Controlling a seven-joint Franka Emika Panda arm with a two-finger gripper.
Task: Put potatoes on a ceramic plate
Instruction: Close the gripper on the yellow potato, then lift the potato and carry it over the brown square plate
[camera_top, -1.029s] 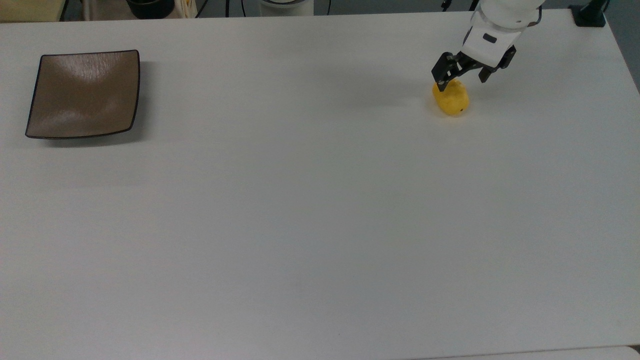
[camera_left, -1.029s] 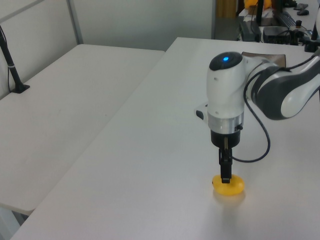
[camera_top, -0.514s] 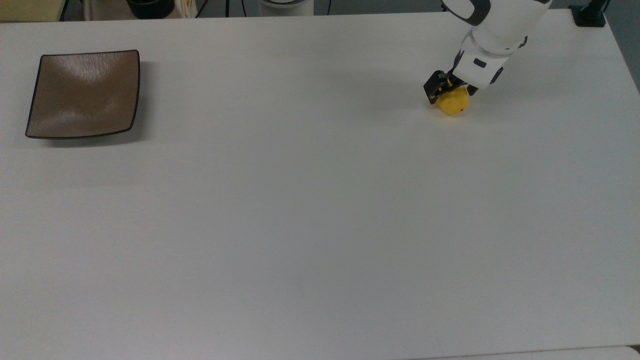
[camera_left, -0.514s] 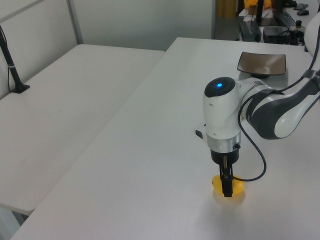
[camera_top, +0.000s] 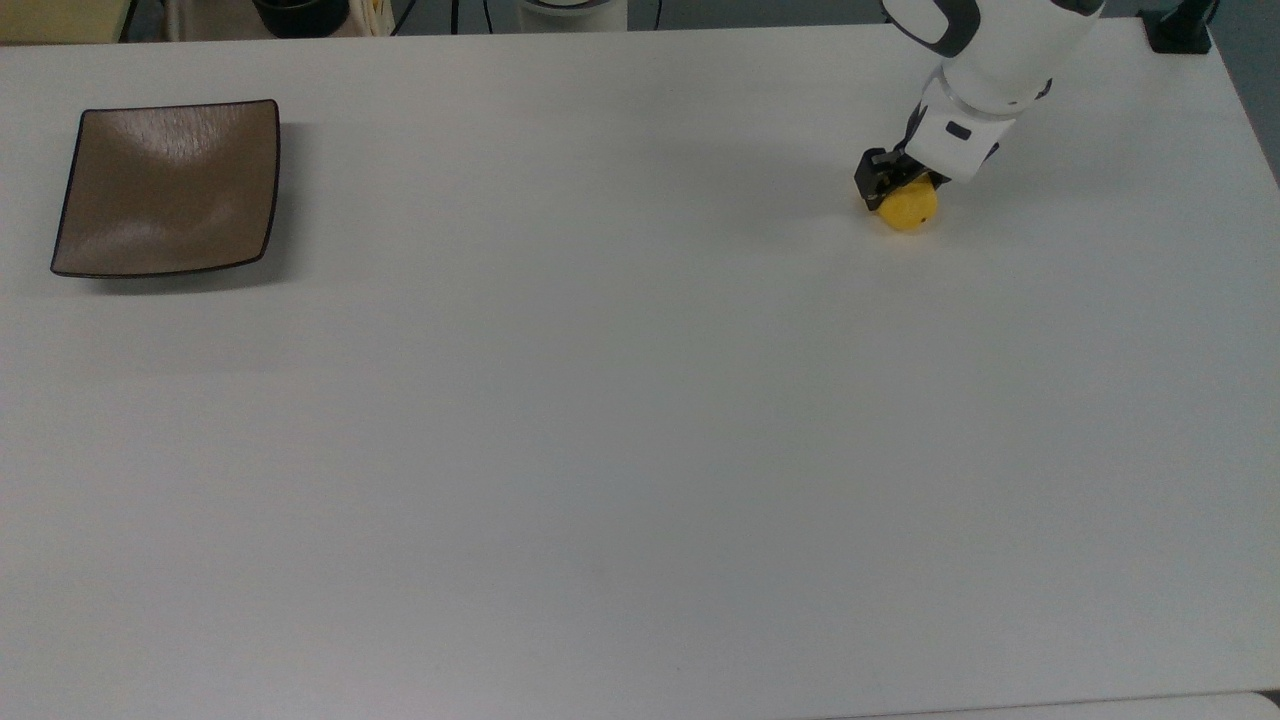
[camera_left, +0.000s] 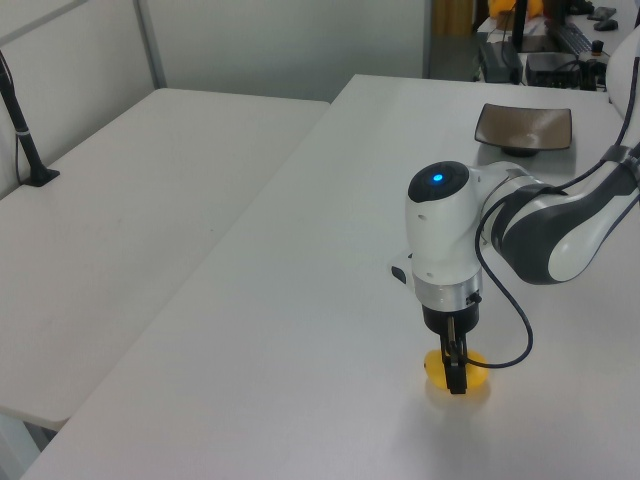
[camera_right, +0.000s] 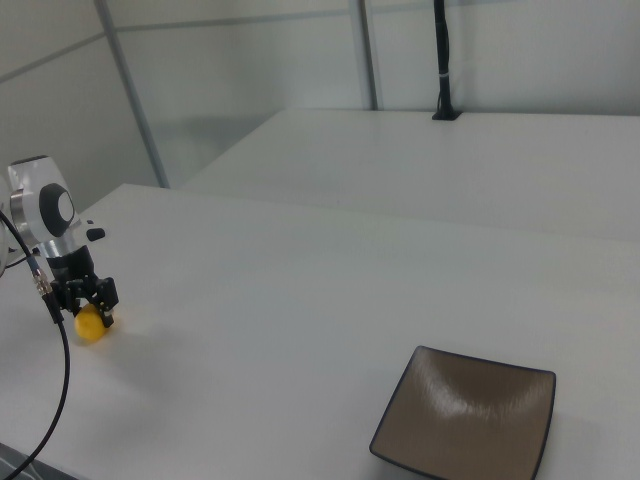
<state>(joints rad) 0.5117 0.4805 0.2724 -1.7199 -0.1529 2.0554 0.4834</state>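
The potatoes (camera_top: 912, 210), one small bright-yellow lump, lie on the white table at the top view's far right. My gripper (camera_top: 903, 188) is down over the lump with a dark finger on each side, closed against it. The left view has the gripper (camera_left: 457, 375) pointing straight down onto the potatoes (camera_left: 476, 373), which still rest on the table. From the right view the gripper (camera_right: 85, 308) straddles the potatoes (camera_right: 90, 327). The ceramic plate (camera_top: 165, 190), a glossy brown square, sits far off at the top view's left; it is also seen as the plate (camera_left: 525, 125) and the plate (camera_right: 470, 415).
A wide stretch of white table (camera_top: 600, 400) lies between the potatoes and the plate. A second white table (camera_left: 120, 230) stands alongside in the left view. A black post (camera_right: 441, 60) rises at the back in the right view.
The gripper came down from just above the potatoes to straddle them, and its fingers have drawn in against the lump. The plate has not moved.
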